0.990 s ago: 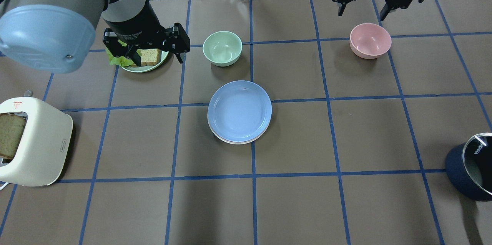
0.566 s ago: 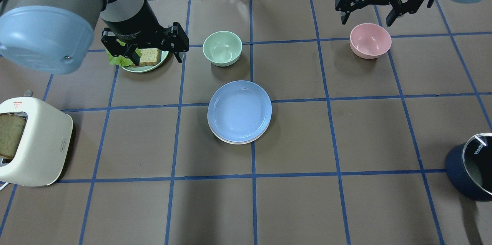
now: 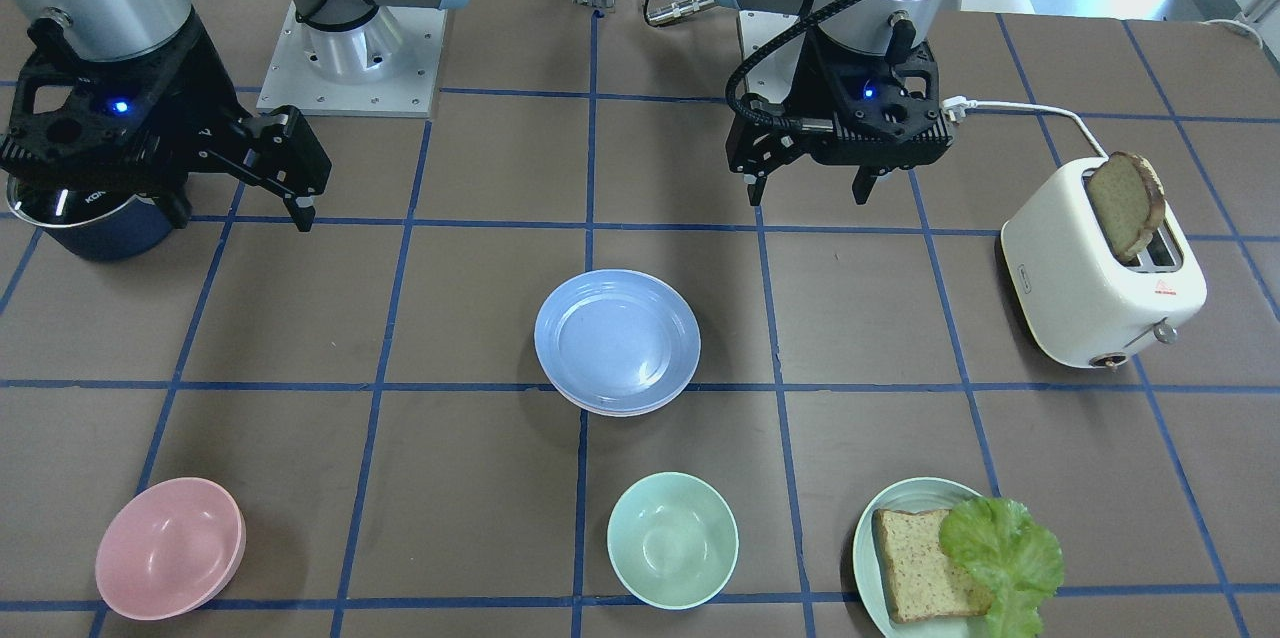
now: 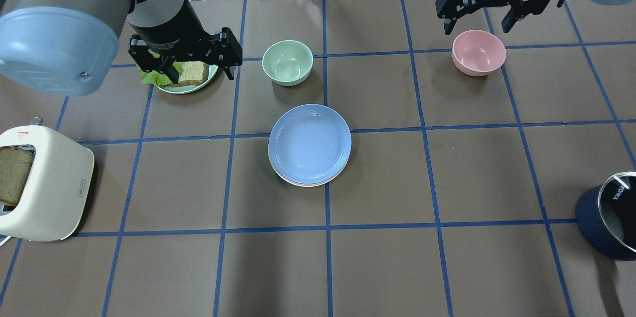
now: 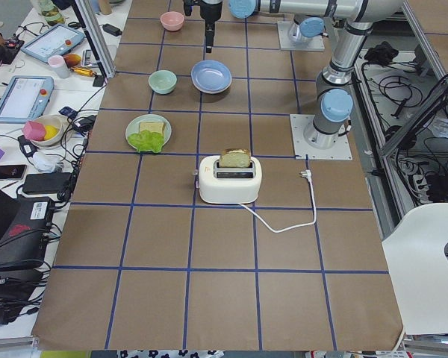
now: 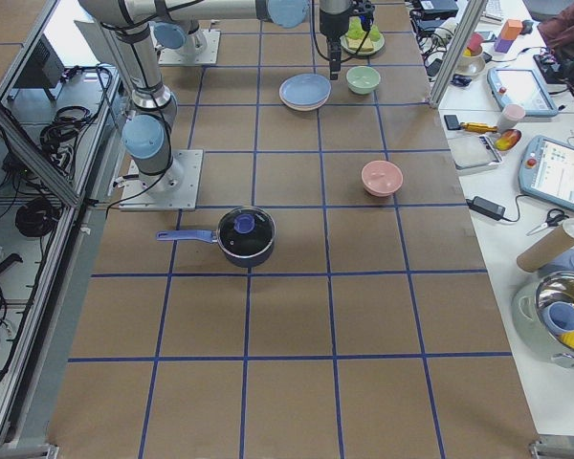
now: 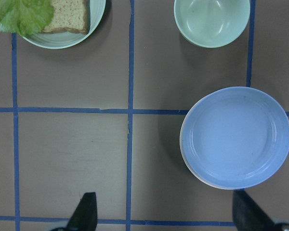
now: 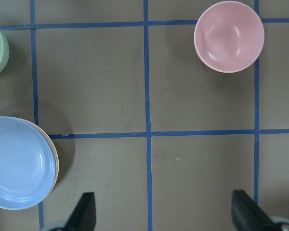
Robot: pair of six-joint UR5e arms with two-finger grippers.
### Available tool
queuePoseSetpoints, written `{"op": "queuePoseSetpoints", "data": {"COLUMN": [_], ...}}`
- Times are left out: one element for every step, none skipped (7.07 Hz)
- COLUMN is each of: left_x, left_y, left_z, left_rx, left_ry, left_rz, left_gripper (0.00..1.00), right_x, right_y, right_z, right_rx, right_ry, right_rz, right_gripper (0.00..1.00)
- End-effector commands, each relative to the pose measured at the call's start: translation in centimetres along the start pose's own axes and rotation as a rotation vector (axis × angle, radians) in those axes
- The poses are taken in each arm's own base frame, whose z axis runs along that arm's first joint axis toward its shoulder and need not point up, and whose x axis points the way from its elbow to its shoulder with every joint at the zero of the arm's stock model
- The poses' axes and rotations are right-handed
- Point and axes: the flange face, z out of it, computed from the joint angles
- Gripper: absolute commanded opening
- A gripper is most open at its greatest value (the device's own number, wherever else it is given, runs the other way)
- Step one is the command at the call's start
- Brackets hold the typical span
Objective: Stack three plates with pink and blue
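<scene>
The pale blue plate (image 4: 309, 143) lies on top of a stack at the table's middle. A cream-white rim (image 4: 298, 183) shows under it at the near edge. I cannot make out the pink plate in the stack. The stack also shows in the front view (image 3: 617, 338), the left wrist view (image 7: 236, 137) and the right wrist view (image 8: 20, 161). My left gripper (image 4: 201, 76) is open and empty, raised over the table left of the stack. My right gripper (image 4: 478, 29) is open and empty, high at the far right, away from the stack.
A mint-green bowl (image 4: 287, 62) stands just beyond the stack. A pink bowl (image 4: 478, 52) is at the far right. A mint plate with bread and lettuce (image 4: 191, 86) is at the far left. A toaster (image 4: 44, 183) is at the left edge. A dark pot (image 4: 608, 215) is at the right edge.
My right gripper has drifted a little to the right, still open. My left gripper has hardly moved. The plate stack has not moved.
</scene>
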Motion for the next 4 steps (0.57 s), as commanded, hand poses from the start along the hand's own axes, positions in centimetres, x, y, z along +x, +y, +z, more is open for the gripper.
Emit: {"op": "queuePoseSetpoints", "data": {"left_x": [-0.04, -0.03, -0.01, -0.24], "left_y": [-0.01, -0.09, -0.2, -0.24], "left_z": [0.0, -0.01, 0.08, -0.16], "left_rx": [-0.001, 0.001, -0.001, 0.005], "left_ry": [0.004, 0.004, 0.004, 0.004], "left_rz": [-0.001, -0.001, -0.001, -0.005], "left_gripper": [1.0, 1.0, 1.0, 1.0], "right_x": [0.02, -0.07, -0.06, -0.06], "right_y": [0.36, 0.45, 0.4, 0.31], "right_z": [0.02, 0.07, 0.15, 0.32], "right_rx": [-0.001, -0.001, -0.003, -0.006], "right_ry": [0.002, 0.0, 0.002, 0.002], "right_rz": [-0.001, -0.002, -0.001, 0.001], "right_gripper": [1.0, 1.0, 1.0, 1.0]}}
